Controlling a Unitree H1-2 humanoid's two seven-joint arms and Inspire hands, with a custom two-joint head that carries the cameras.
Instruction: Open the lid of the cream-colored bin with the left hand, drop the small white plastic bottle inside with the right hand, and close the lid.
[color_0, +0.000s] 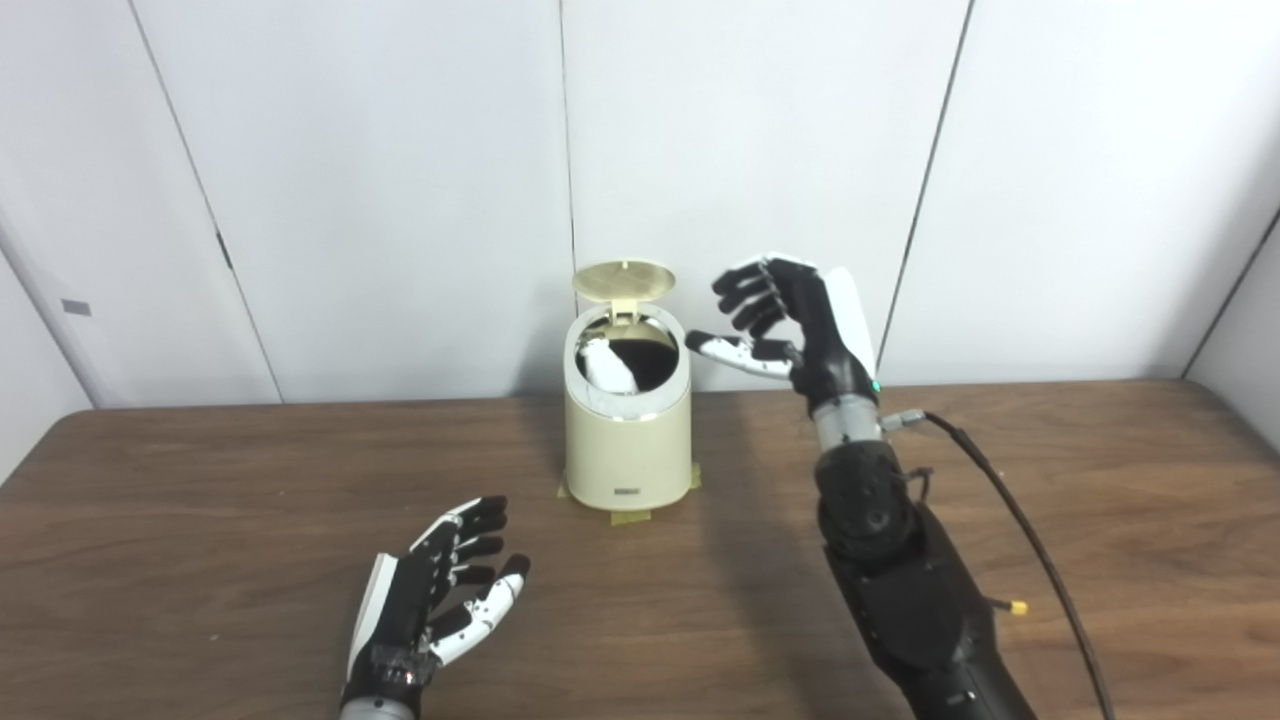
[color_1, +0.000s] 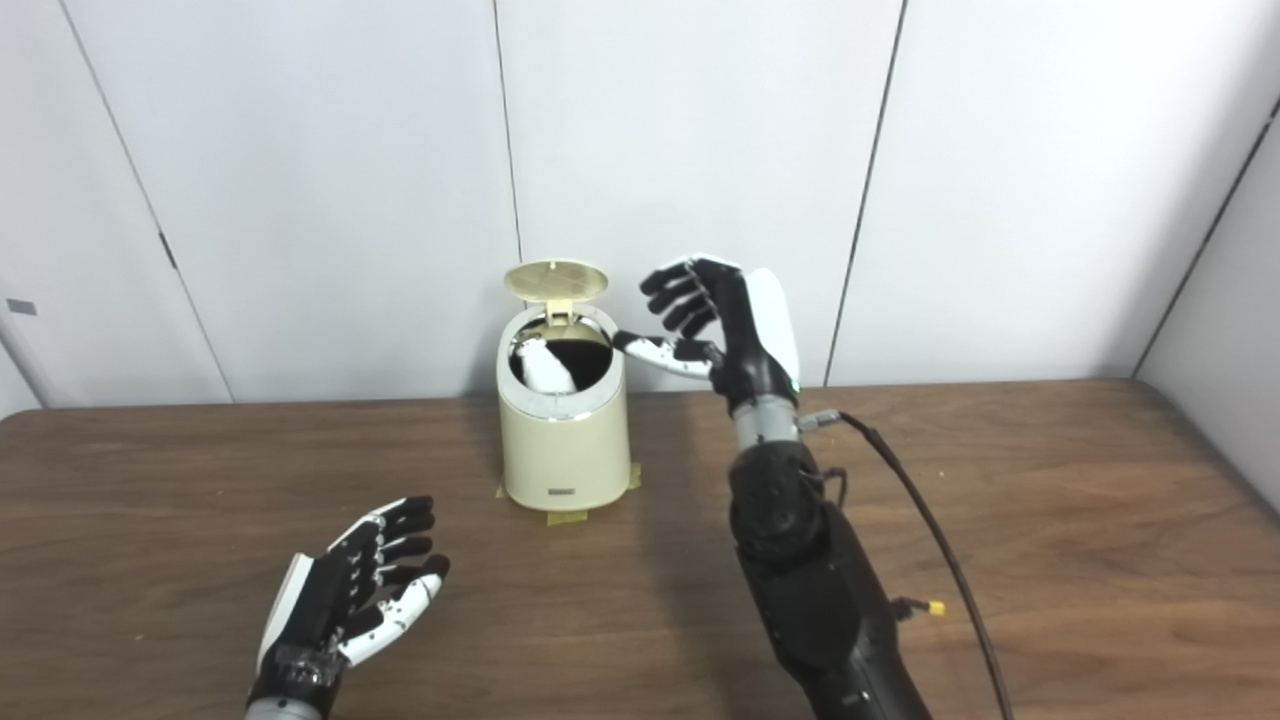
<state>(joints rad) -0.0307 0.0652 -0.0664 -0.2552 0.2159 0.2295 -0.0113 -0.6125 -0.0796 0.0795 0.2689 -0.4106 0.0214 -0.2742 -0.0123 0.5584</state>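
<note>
Each hand, left hand (color_0: 440, 590) and right hand (color_0: 790, 325), had black fingers, white-shelled thumbs and a white back cover. The right forearm (color_0: 900, 590) was black with a grey metal wrist collar, a small green light, a yellow-tipped connector (color_0: 1018, 607) and a black cable (color_0: 1040, 570).

Dark wood-grain tabletop (color_0: 200, 500), smooth with a dull sheen. Cream plastic bin (color_0: 627, 455), satin, with shiny chrome-like rim (color_0: 600, 405). Glossy white plastic bottle (color_0: 608, 368) inside. Hands (color_0: 790, 325) of matt black and glossy white plastic. Matt white wall panels (color_0: 400, 150).
</note>
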